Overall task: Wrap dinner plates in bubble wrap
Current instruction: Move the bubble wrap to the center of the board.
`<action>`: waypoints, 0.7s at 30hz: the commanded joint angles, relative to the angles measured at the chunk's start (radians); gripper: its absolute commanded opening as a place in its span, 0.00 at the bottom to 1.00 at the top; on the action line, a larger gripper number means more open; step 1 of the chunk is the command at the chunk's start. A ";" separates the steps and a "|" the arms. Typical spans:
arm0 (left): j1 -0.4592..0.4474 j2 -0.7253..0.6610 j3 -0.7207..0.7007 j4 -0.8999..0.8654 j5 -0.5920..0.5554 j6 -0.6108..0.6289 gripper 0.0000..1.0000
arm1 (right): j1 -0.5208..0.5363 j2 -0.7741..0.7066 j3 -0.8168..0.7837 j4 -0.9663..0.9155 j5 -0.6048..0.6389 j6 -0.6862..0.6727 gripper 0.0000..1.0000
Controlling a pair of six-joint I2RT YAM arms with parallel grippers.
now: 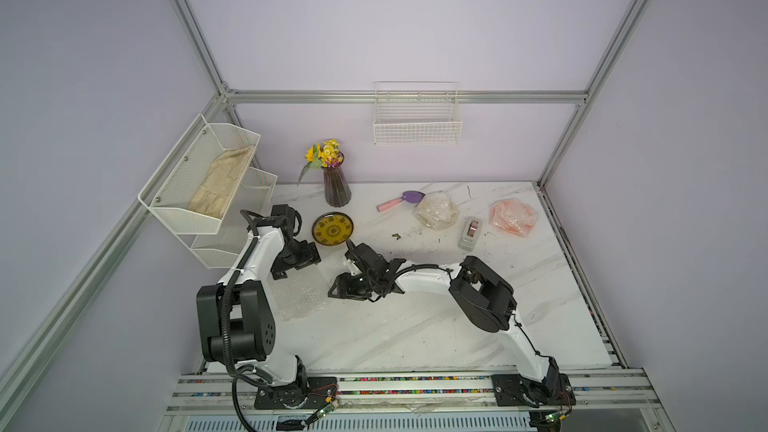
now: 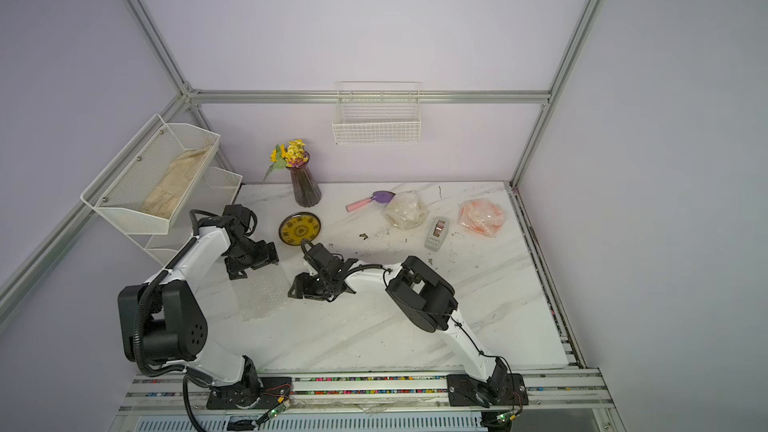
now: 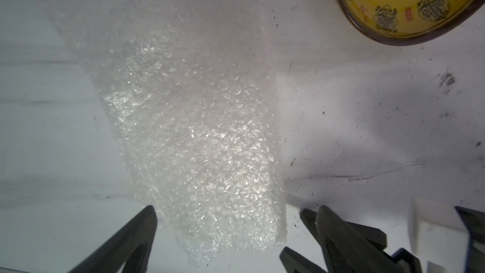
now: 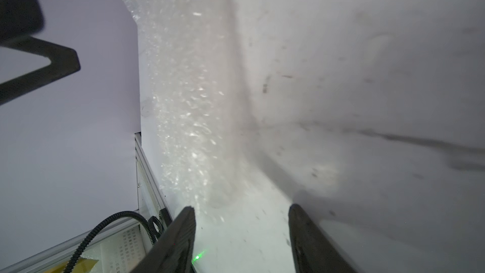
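Both my left end effector and right end effector stand spread, empty; I'd set the yellow dark-rimmed patterned plate centrally on the translucent bubble-wrap sheet.

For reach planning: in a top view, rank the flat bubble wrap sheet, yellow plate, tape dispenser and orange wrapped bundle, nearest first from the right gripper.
1. Flat bubble wrap sheet: beside the right gripper, left side.
2. Yellow plate: just behind it.
3. Tape dispenser: toward the back right.
4. Orange wrapped bundle: far back right corner.
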 commanded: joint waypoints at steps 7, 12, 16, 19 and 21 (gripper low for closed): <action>0.009 -0.073 -0.017 -0.016 0.044 0.021 0.92 | 0.014 0.047 0.090 -0.092 0.024 0.034 0.12; 0.009 -0.097 0.028 -0.066 0.049 0.060 0.91 | -0.073 -0.226 -0.157 -0.256 -0.133 -0.072 0.00; 0.008 -0.077 0.049 -0.100 0.113 0.109 0.90 | -0.196 -0.465 -0.357 -0.559 -0.215 -0.256 0.00; 0.004 -0.043 0.053 -0.123 0.141 0.130 0.88 | -0.327 -0.588 -0.414 -0.811 -0.148 -0.380 0.08; 0.001 -0.026 0.049 -0.127 0.149 0.138 0.87 | -0.416 -0.649 -0.392 -0.958 0.052 -0.405 0.24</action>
